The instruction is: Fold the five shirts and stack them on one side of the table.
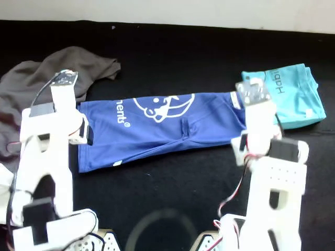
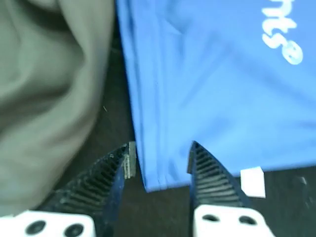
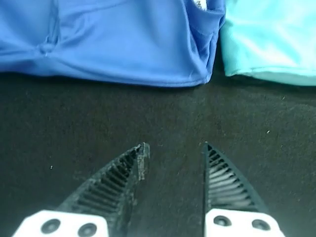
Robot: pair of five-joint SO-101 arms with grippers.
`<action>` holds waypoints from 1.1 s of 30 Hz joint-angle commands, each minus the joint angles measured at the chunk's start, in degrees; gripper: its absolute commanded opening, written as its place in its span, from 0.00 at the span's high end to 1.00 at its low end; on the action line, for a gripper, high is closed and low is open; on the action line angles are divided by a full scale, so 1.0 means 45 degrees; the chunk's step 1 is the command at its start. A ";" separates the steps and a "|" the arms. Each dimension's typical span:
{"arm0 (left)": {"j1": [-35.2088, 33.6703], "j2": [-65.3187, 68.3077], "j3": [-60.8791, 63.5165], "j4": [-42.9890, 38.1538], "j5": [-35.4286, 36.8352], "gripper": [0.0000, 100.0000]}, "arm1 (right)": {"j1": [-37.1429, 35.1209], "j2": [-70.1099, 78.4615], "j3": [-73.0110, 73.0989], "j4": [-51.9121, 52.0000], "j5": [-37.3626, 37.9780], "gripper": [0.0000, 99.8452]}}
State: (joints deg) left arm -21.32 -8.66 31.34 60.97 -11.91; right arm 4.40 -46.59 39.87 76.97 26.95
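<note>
Left gripper (image 2: pixel 161 148): fingers moderately open, holding nothing, with the hem corner of the blue shirt (image 2: pixel 207 89) lying between the tips; can't tell if they touch the cloth or hover. Grey shirt (image 2: pixel 44 89) sits just outside one finger, so a sloppy close could pinch it too, or catch only the top blue layer and let the fold slip. Right gripper (image 3: pixel 175 146): open, empty, bare black table (image 3: pixel 98 113) between the fingers. The blue edge and the folded teal shirt (image 3: pixel 271 39) lie just beyond the tips, side by side; grabbing there risks dragging teal and undoing its fold. Writing: white lettering and a graphic on blue, dark print on teal, a small white tag (image 2: pixel 253 180) beside one left finger; none transcribed.
</note>
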 commanded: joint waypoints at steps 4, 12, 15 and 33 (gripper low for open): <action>-0.0694 0.2764 -0.2002 -0.0391 0.0039 0.80 | -0.0029 -0.3585 0.2452 -0.0615 0.0156 0.82; -0.0127 0.5402 -0.3487 -0.0371 0.0039 0.80 | -0.0029 -0.4874 0.5636 -0.2002 0.0176 0.82; -0.0186 0.5929 -0.3858 -0.0371 0.0000 0.80 | -0.0029 -0.4894 0.6457 -0.2628 0.0176 0.82; -0.2081 0.6164 -0.5695 0.0977 -0.2188 0.99 | 0.3389 -0.4952 1.1028 -0.6672 0.0078 0.84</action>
State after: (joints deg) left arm -27.12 19.65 9.54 63.25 -18.95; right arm 13.63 -68.04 89.36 48.04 26.95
